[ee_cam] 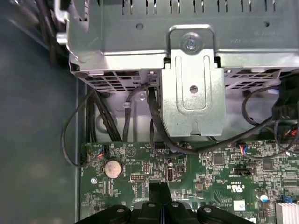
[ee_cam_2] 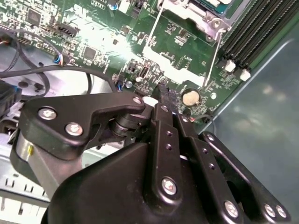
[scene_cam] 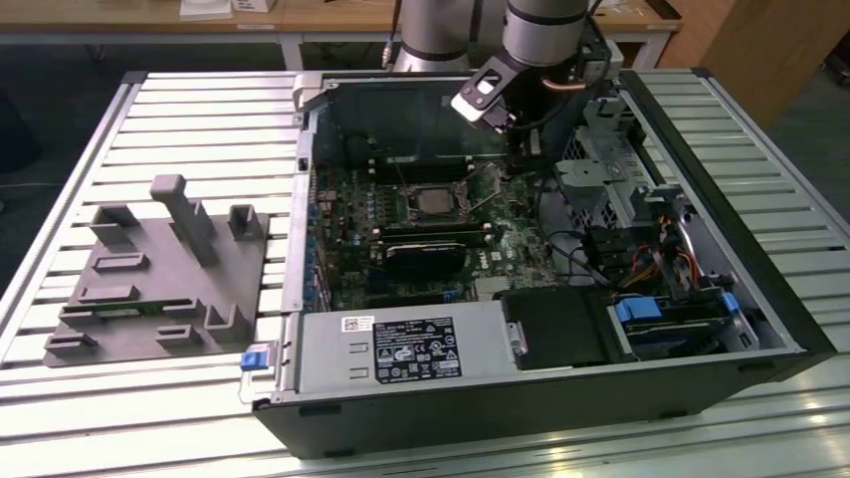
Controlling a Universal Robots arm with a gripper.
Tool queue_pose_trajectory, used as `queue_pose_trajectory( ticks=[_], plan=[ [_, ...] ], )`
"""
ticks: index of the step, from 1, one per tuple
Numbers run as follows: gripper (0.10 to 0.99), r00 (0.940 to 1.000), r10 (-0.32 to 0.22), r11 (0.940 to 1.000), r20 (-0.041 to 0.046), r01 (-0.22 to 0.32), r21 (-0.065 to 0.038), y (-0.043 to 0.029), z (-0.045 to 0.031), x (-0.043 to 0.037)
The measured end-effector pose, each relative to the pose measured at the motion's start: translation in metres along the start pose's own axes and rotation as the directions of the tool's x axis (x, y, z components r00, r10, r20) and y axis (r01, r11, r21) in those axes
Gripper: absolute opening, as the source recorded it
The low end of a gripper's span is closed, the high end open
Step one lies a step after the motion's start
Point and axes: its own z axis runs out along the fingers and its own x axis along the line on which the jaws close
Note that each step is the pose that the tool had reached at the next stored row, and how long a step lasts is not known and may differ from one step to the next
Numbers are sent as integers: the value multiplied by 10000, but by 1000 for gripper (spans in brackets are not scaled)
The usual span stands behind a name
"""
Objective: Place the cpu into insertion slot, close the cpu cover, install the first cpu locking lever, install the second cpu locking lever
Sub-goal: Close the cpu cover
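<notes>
At the near edge of the case sits the power supply. Just past it lies a black heatsink, and past that, mid-board, the slot.

The cpu is seated in the slot, its pale face up, so that step looks done. The cover seems to lie flat around it, though I cannot be sure it is fully down. Two thin wire levers appear to stand free of their catches. By that reading, both locking steps are left.

Farther back, toward the exterior view's right of the slot, the gripper hangs low over the board. The second wrist view shows its tip just beside the coin cell, clear of the levers. The fingers are pressed together with nothing between them.

Beyond the tip rises the metal drive cage. The arm comes down steeply from the far side, wrist tilted toward the slot.
</notes>
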Motion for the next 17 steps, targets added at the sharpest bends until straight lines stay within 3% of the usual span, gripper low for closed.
queue_pose_trajectory(
  ticks=[5,12,17],
  plan=[
    [106,10000,3,9999,3,-3,104,-3,87,-2],
    [106,10000,3,9999,5,-4,112,-6,90,-3],
    [106,10000,3,9999,5,-3,112,-54,87,-5]
  ],
)
